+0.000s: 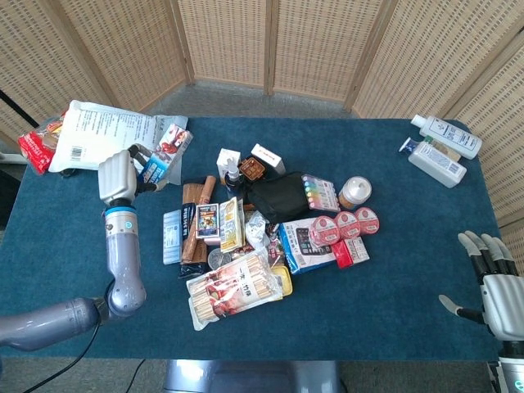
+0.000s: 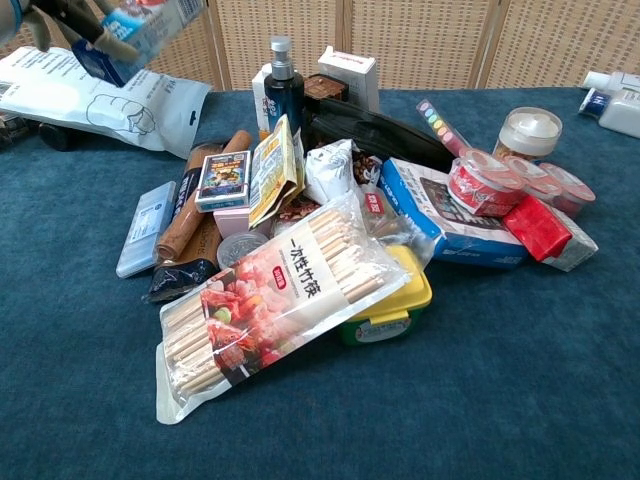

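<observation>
**Left hand holding a small box above the tabletop's left side**

The right hand (image 1: 501, 288) sits at the near right corner of the tabletop (image 1: 393, 311), fingers spread, holding nothing and well apart from all items.

Nearest the front edge, a bag of bamboo chopsticks (image 2: 265, 300) lies tilted over a yellow tub (image 2: 400, 305). Behind it stands the central pile: a blue calculator box (image 2: 440, 215), red-lidded cups (image 2: 485, 180), a red packet (image 2: 538, 226), a card pack (image 2: 223, 178), a brown roll (image 2: 195, 205) and a pale blue case (image 2: 143, 227). A dark spray bottle (image 2: 284, 90) and a black pouch (image 2: 375, 130) stand further back in the pile.

The left hand (image 1: 117, 176) is raised over the left side of the tabletop, fingers closed around one end of a small blue-and-red box (image 1: 164, 152). The box is clear of the surface, tilted, just left of the pile and beside the white mailer bag (image 1: 102, 131), which lies at the far left corner.

Two white bottles (image 1: 442, 147) lie at the far right corner.
</observation>
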Motion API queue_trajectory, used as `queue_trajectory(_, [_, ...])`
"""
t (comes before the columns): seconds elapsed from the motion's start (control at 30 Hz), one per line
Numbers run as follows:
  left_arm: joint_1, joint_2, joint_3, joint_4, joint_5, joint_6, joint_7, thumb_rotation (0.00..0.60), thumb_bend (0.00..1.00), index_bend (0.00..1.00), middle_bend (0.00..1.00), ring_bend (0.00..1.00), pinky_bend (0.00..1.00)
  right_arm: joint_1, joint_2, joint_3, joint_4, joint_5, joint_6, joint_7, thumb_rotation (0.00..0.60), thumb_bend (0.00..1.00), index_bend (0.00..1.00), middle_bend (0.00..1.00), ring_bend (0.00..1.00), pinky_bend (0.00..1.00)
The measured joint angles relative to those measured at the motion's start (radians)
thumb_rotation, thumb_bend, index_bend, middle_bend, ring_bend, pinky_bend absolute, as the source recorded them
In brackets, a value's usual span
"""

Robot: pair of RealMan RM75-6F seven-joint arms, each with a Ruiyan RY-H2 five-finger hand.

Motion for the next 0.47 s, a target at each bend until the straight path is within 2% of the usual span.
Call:
queue_trajectory(0.27, [0.009, 0.115, -0.055, -0.166, 0.002, 0.082, 0.048, 0.600, 0.16, 0.77, 0.77, 0.73, 0.77, -0.001, 0.000, -0.002, -0.006, -0.004, 0.000, -0.010, 0.600, 0.00, 0.00, 0.00, 0.00, 0.00])
queue_trajectory(0.47, [-0.001, 0.158, -0.076, -0.223, -0.013, 0.117, 0.072, 0.600, 0.16, 0.77, 0.77, 0.74, 0.77, -0.001, -0.001, -0.002, -0.007, -0.004, 0.001, -0.014, 0.600, 0.00, 0.00, 0.00, 0.00, 0.00])
